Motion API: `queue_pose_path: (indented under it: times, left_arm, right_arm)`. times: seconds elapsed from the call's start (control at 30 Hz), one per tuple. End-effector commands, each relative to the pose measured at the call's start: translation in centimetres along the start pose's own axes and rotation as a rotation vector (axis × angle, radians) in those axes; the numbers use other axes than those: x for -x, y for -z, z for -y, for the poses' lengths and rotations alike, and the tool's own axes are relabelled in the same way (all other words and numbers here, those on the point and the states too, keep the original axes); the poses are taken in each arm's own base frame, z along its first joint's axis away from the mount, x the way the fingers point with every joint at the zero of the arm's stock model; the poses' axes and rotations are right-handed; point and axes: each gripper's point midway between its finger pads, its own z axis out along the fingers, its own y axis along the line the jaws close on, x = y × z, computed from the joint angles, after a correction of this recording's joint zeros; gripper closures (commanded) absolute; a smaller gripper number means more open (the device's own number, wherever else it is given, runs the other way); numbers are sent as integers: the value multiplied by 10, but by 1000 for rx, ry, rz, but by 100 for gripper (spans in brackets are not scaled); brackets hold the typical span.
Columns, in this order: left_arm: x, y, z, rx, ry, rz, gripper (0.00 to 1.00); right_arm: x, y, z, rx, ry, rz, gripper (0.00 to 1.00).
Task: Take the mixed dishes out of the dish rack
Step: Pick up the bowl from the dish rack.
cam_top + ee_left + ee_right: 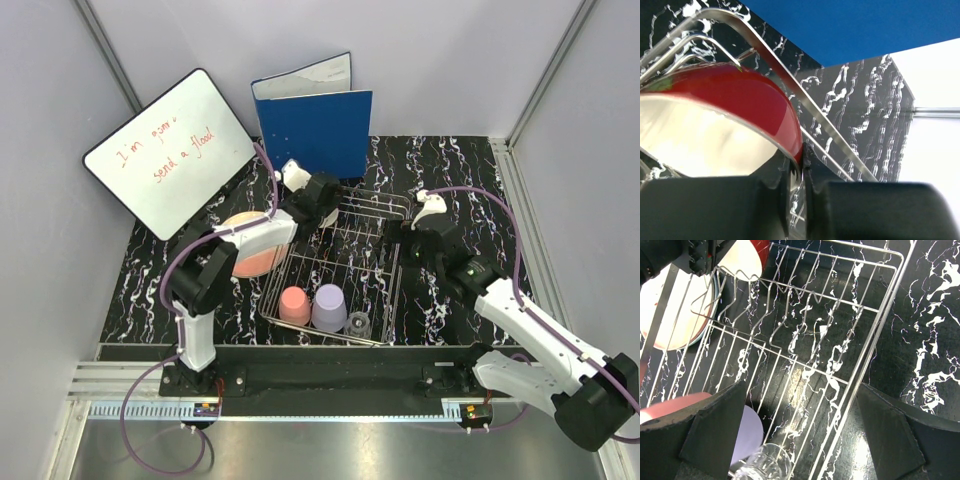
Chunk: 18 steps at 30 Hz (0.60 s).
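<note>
The top external view is lit brightly and evenly from above, with only faint, soft shadows on the table (420,315) and sharp detail out to the edges. In the left wrist view the left fingers (705,210) are a dark blur close to the lens. Glare washes out the cream inside of the red bowl (740,105), and the right side is overexposed to plain white. In the right wrist view the dish rack (869,342) wires are sharp and glinting, while the right fingers (715,435) are dark and soft.
</note>
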Motion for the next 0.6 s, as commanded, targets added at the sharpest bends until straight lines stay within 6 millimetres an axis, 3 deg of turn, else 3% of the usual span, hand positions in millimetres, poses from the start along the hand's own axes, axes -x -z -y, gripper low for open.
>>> queue_pose_path:
  times: [0.0, 0.3, 0.57]
  left_arm:
    - [7, -14, -21, 62, -56, 13, 100]
    - [28, 8, -16, 8, -60, 36, 100]
    - [71, 63, 39, -184, -81, 24, 100]
  right_arm:
    - [9, -4, -1, -4, 11, 40, 0]
    - [10, -3, -1, -7, 8, 45, 0]
    - [21, 5, -3, -5, -2, 83, 0]
